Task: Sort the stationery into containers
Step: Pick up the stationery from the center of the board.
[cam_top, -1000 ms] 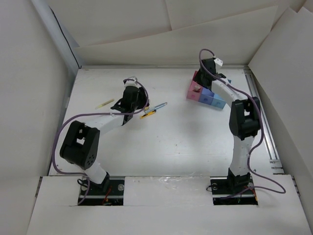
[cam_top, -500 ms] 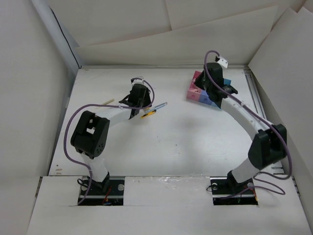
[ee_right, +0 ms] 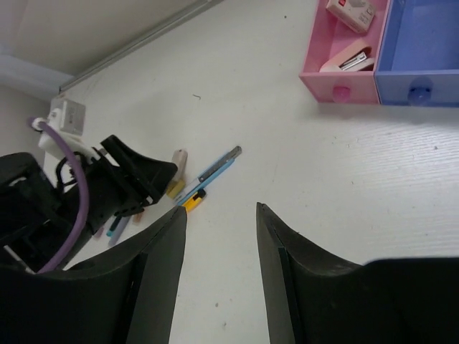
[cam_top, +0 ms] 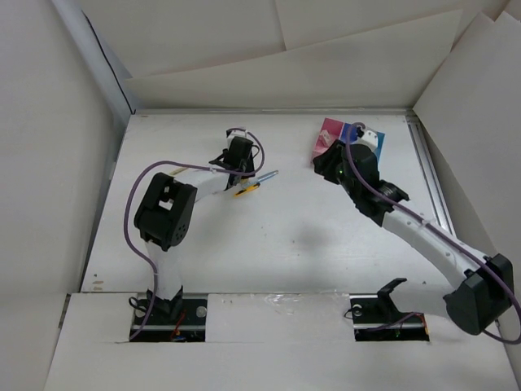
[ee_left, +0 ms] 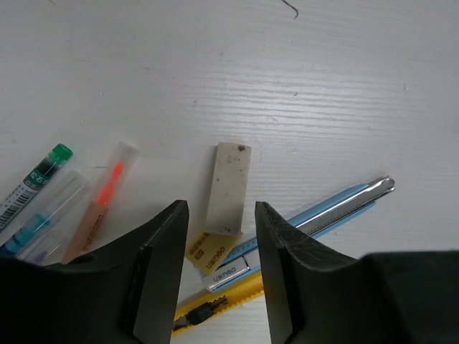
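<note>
One white table (cam_top: 309, 244), scattered stationery (ee_left: 228, 188), pale walls (cam_top: 49, 122)

The top external camera looks down from high at the near edge over the whole desk (cam_top: 285, 244). The left wrist camera sits close above the desk, facing down past the left end effector (ee_left: 219, 209). The right wrist camera looks obliquely from farther off, past the right end effector (ee_right: 219, 213). All three views share the light-blue utility knife.

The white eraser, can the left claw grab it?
Probably yes. The left claw hangs open right over the white eraser. Nothing covers it, though a blue utility knife lies close beside it.
</note>
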### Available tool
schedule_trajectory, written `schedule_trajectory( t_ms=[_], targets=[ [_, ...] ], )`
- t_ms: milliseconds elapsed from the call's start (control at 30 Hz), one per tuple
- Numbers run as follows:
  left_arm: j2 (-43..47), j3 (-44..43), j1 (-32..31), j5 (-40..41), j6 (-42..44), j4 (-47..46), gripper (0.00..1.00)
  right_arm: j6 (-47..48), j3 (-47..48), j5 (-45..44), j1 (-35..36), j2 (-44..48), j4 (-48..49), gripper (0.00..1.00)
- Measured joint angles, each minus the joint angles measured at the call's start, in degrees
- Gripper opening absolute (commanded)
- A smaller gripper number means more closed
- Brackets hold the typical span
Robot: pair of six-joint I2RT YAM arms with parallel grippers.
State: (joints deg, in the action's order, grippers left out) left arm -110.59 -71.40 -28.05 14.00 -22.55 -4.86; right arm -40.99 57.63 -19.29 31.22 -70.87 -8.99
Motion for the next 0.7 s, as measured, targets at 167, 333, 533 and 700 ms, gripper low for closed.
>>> schedule_trajectory(
  t_ms=[167,333,533,700],
  targets=[
    [-1.9,-0.24,-0.02,0.68,0.2,1.03,0.32,0.0,-2.56,-0.02,0.0,5.57,0.15,0.5],
    [-2.51,-0.76,-0.26,1.25,0.24,1.7,0.26,0.07,-3.58,-0.17,0.0,7.82,0.57,0.51],
    [-2.62,-1.07,-0.35,1.64,0.42,1.9,0.1,0.07,-6.05,-0.17,0.0,7.76,0.5,0.51],
    [-2.6,-1.27,-0.52,2.23,0.44,1.84,0.06,0.07,-7.02,-0.26,-0.02,8.22,0.52,0.51]
  ],
)
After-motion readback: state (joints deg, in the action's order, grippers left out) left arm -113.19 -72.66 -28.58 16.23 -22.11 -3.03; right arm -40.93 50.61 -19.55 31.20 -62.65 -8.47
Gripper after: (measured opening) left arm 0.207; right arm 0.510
